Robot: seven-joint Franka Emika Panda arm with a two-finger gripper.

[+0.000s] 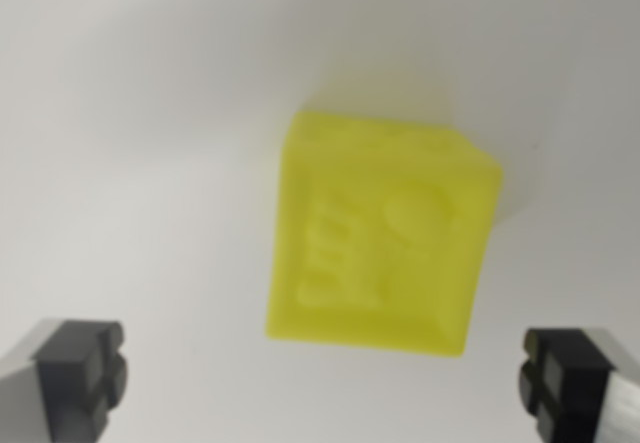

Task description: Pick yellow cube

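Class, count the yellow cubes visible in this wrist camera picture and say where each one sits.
1. The yellow translucent plastic cube sits on the white surface, right of centre, ahead of the open black fingers. Others may lie outside the view.

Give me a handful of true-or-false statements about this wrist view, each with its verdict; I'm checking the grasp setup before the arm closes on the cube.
1. The gripper is open, with its two black fingertips far apart at the bottom corners. True.
2. The yellow cube is clamped between the fingertips. False: neither fingertip touches it; it lies clear of both.
3. The cube's upper face carries raised or embossed relief. True, though blur hides what it depicts.
4. The cube sits squarely aligned with the picture's edges. False: it is rotated, its edges slanting.
5. The cube rests on a dark patterned surface. False: the surface is plain and pale.
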